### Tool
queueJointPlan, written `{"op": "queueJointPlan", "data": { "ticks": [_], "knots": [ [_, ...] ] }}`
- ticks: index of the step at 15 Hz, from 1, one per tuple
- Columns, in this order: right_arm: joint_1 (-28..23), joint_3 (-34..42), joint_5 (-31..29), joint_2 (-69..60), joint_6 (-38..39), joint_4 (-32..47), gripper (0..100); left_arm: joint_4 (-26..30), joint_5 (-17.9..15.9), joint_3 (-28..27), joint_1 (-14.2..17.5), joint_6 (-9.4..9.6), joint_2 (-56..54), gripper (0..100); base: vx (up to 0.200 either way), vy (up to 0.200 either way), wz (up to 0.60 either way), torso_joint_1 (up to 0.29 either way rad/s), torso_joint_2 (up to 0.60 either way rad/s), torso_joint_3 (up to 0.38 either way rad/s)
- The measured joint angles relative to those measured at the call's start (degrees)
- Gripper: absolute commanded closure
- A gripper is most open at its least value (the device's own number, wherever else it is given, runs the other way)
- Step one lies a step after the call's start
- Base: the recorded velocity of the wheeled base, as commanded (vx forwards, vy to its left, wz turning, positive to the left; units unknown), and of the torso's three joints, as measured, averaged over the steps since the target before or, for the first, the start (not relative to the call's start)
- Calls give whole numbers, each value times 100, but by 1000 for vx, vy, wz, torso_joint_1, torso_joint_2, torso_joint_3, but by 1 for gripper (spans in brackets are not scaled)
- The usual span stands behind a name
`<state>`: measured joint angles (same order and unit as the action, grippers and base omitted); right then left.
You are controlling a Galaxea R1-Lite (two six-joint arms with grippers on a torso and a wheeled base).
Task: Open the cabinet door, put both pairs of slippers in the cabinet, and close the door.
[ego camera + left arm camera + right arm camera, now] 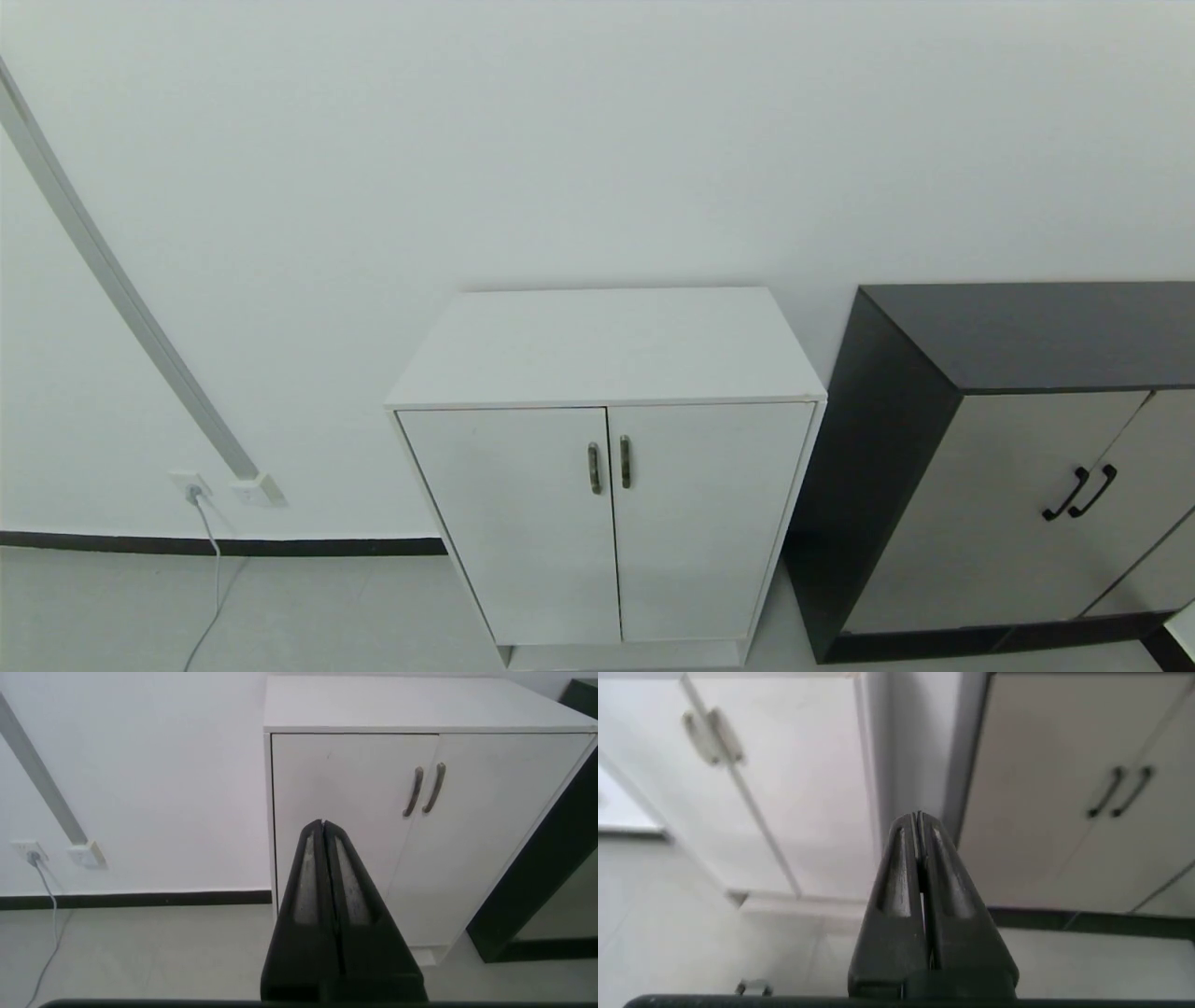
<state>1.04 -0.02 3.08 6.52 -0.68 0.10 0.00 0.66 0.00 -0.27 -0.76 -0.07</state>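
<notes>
Two smooth white doors (523, 523) of the boxy cabinet (607, 345) stand closed against the far wall (597, 140), metal handles (595, 468) paired. My left gripper (323, 826) and right gripper (919, 817), flat black wedges, are pinched tight, empty.

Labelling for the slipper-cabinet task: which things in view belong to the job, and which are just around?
Job: white cabinet (centred, probably the target), doors shut; door handles; left pincer and right pincer, both shut.
Just around: black cabinet; socket; cable; wall conduit.
</notes>
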Motion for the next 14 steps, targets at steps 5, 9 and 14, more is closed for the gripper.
{"op": "queueJointPlan", "data": {
  "ticks": [5, 9, 14],
  "knots": [
    [-144, 0, -44, -562, 251, -20, 100, 0, 0, 0, 0, 0, 0, 100, 0, 0, 0, 0, 0, 0],
    [-139, 2, -279, -645, 447, -52, 100, 0, 0, 0, 0, 2, 0, 100, 0, 0, 0, 0, 0, 0],
    [-139, 2, -475, -662, 460, -67, 100, 0, 12, 0, 0, 24, 0, 100, 0, 0, 0, 0, 0, 0]
  ]
}}
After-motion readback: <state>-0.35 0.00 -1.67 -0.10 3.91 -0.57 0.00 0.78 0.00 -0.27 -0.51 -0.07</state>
